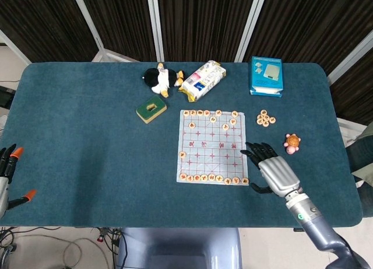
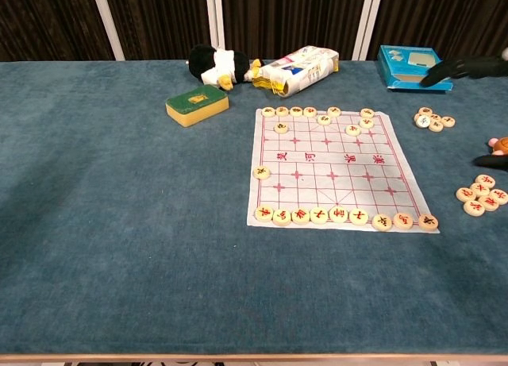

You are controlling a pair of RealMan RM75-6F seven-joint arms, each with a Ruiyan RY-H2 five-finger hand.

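Hovering right robot hand [image 1: 272,168] over chess pieces [image 2: 480,194]; fingers spread

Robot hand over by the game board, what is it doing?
The right robot hand is open and holds nothing. It hangs over the table beside the near right corner of the paper chess board, above the spot where a small pile of round pieces lies. More pieces line the board's near and far edges. The left robot hand waits at the table's left edge, open too.
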